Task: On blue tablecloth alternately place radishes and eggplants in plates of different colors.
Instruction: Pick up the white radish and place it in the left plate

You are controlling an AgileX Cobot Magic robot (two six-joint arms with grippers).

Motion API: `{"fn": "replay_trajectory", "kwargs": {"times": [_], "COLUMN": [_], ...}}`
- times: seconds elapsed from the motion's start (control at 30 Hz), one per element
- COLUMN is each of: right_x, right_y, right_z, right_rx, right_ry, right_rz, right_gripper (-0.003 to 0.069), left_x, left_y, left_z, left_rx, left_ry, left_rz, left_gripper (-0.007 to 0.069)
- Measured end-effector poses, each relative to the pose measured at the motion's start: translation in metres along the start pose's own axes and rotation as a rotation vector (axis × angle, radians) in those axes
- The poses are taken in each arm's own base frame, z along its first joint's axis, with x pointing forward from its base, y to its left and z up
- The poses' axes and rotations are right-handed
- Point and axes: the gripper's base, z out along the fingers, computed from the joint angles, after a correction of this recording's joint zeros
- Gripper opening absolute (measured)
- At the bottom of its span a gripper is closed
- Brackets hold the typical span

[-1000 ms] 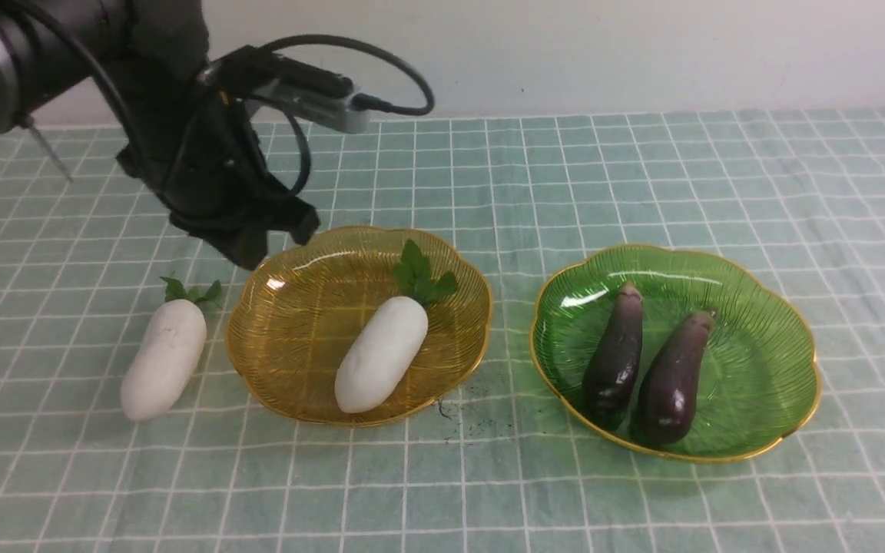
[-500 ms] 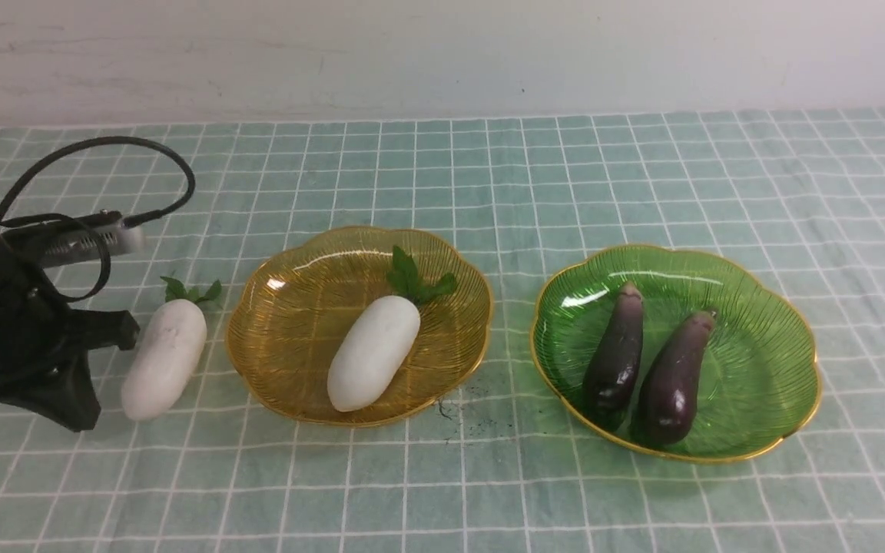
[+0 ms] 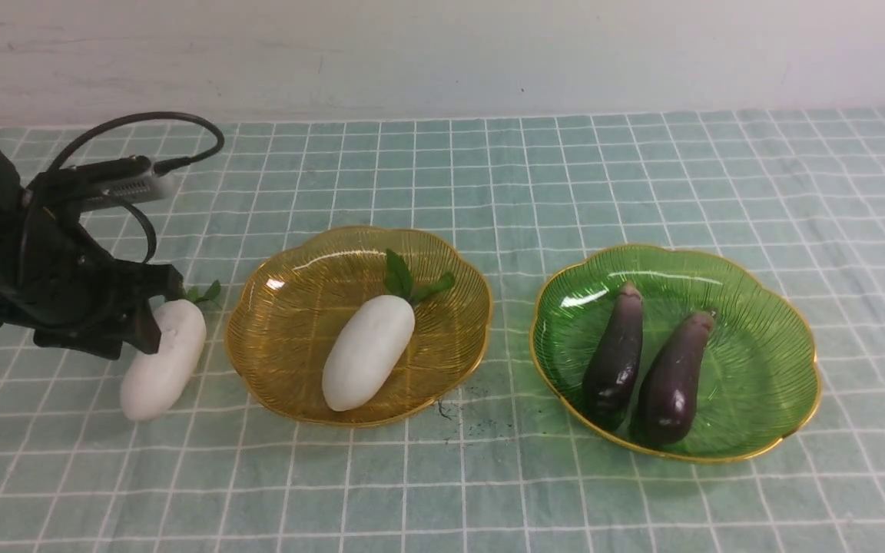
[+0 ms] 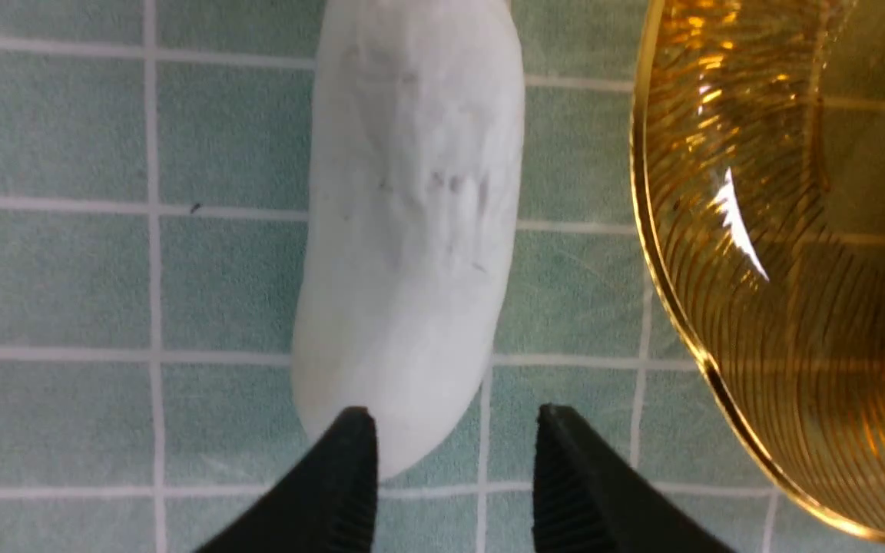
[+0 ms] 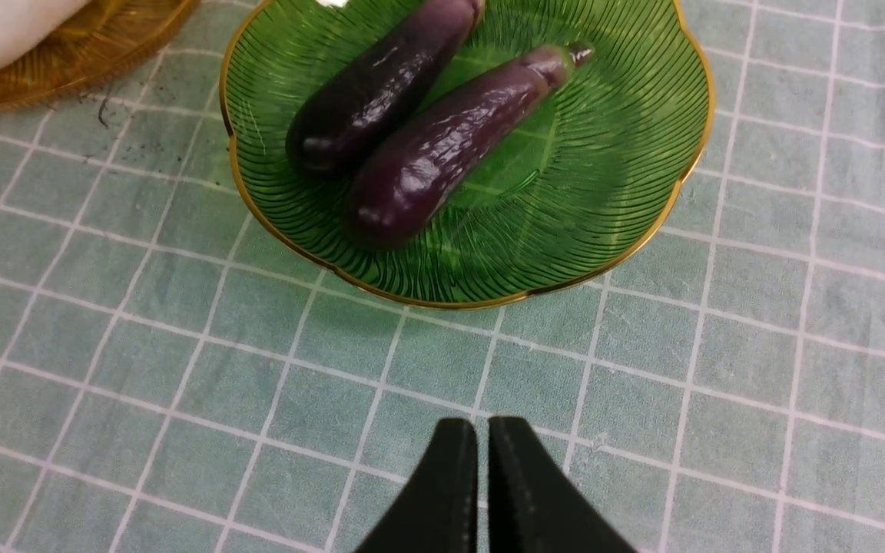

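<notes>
I've brought my left claw (image 4: pixel 454 418) down from by the yellow plate (image 3: pixel 258 384); its jaws have parted at the last loose radish (image 3: pixel 160 365), lying on the cloth (image 3: pixel 488 476) beside that plate, so grabbing comes next

My front camera sat on the robot's side, looking forward and down across the pale teal, white-gridded tablecloth (image 3: pixel 642 153) to the white wall (image 3: pixel 442 54). The left wrist camera hung very close above the smooth white radish (image 4: pixel 412 230) on the cloth. It shared that radish and the ribbed amber plate (image 4: pixel 681 253) with the front view. My right wrist camera looked from farther back at the ribbed green plate (image 5: pixel 604 153), catching the amber plate's edge too.
</notes>
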Motion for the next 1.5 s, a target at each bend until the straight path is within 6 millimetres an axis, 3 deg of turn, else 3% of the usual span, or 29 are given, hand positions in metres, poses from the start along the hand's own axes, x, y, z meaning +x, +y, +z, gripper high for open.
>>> {"fn": "replay_trajectory", "kwargs": {"times": [0.13, 0.27, 0.53, 0.67, 0.87, 1.07, 1.2, 1.3, 1.5], "right_x": [0.000, 0.000, 0.000, 0.002, 0.002, 0.003, 0.002, 0.002, 0.002], "right_y": [0.000, 0.000, 0.000, 0.000, 0.001, 0.001, 0.001, 0.001, 0.001], "right_z": [0.000, 0.000, 0.000, 0.000, 0.000, 0.000, 0.000, 0.000, 0.000], "right_rx": [0.000, 0.000, -0.001, -0.004, -0.007, -0.007, -0.006, -0.006, -0.007], "right_ry": [0.000, 0.000, 0.004, 0.017, 0.026, 0.028, 0.027, 0.027, 0.027], "right_rz": [0.000, 0.000, 0.001, 0.001, 0.001, 0.000, 0.000, 0.000, 0.001], "right_gripper": [0.0012, 0.0012, 0.0012, 0.0012, 0.0012, 0.0012, 0.0012, 0.0012, 0.0012], "left_x": [-0.002, -0.003, 0.002, 0.003, 0.003, -0.014, -0.020, -0.021, -0.017], "left_y": [0.003, 0.007, 0.015, 0.016, 0.018, 0.011, -0.009, -0.029, -0.066], "left_z": [0.012, 0.030, 0.081, 0.083, 0.067, 0.005, -0.025, -0.028, -0.006], "left_rx": [-0.025, -0.039, -0.044, -0.048, -0.091, -0.118, -0.007, 0.090, 0.198], "left_ry": [0.008, 0.042, 0.160, 0.174, 0.229, 0.171, 0.120, 0.104, 0.150], "left_rz": [0.016, 0.020, 0.003, 0.008, 0.051, 0.072, 0.076, 0.158, 0.340], "left_gripper": [0.0416, 0.0456, 0.0457, 0.0406, 0.0401, 0.0401, 0.0401, 0.0401, 0.0401]}}
